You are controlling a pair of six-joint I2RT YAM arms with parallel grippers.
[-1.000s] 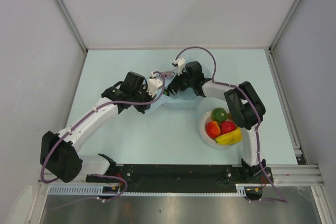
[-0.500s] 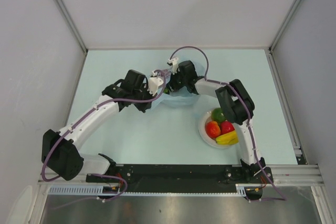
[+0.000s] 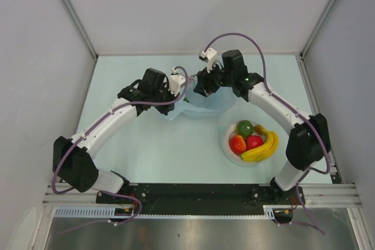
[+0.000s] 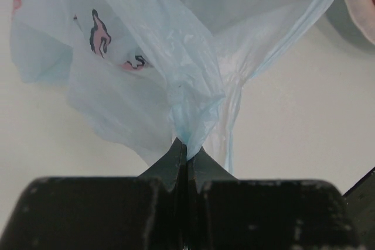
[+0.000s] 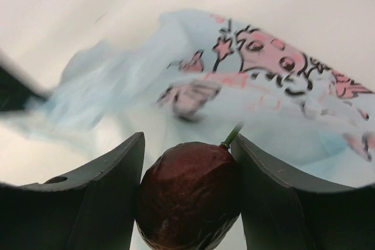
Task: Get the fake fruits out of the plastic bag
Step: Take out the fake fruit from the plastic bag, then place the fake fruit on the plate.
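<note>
The right gripper [image 5: 187,144] clamps a dark purple-brown fruit [image 5: 188,197] between its two black fingers [image 5: 105,191], a green stem [image 5: 232,135] poking out at the fruit's right. Beyond it spreads the crumpled light-blue bag [image 5: 117,86], bearing a pink-and-black cartoon print [image 5: 263,57], over a pale table [image 5: 88,10].

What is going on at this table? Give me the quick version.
The left gripper, jaws shut, pinches a bunched fold of the plastic bag. The right gripper holds a dark purple-brown fruit between its jaws, close to the bag. A banana, a green fruit and two red fruits already lie on the white plate. Whether more is inside the bag cannot be seen.
</note>
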